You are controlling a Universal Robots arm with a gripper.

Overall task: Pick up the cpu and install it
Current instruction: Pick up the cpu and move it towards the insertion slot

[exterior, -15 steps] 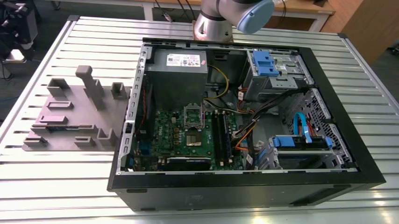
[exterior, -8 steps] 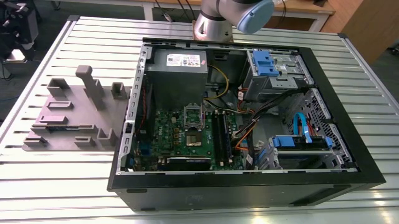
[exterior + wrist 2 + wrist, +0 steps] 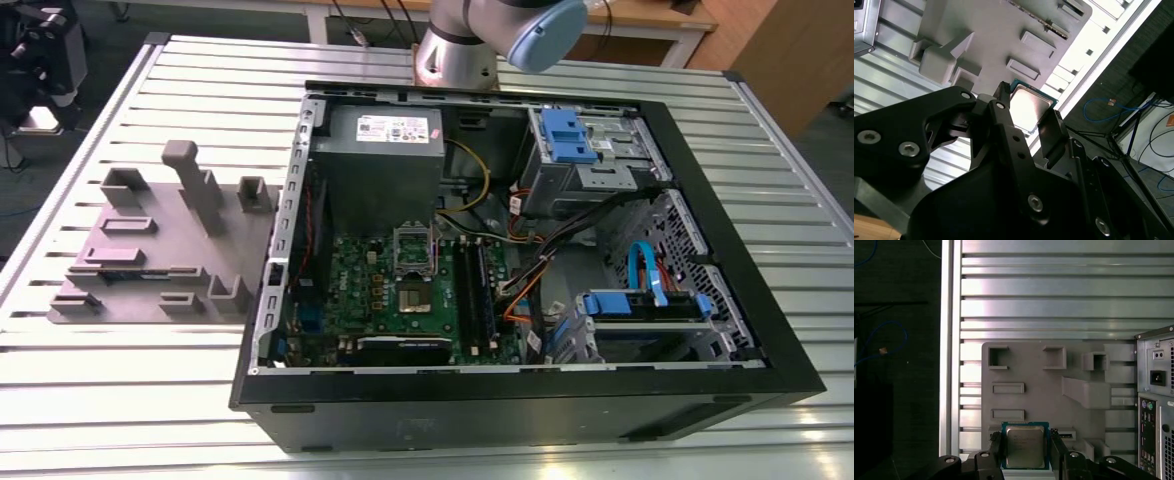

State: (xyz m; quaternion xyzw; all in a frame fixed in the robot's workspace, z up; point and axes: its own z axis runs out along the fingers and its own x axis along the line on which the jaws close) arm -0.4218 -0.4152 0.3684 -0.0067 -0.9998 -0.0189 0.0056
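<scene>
In the exterior view, an open computer case lies on a slatted metal table. It holds a green motherboard with a metal-framed socket, and a power supply whose white label is too small to read. A mauve-grey tray sits beside the case.

In the second wrist view, the gripper clamps the cpu between black fingers, clear of the tray.

In the first wrist view, the cpu is pinched by its edges in the gripper over the tray. The faint print on its lid is illegible.
</scene>
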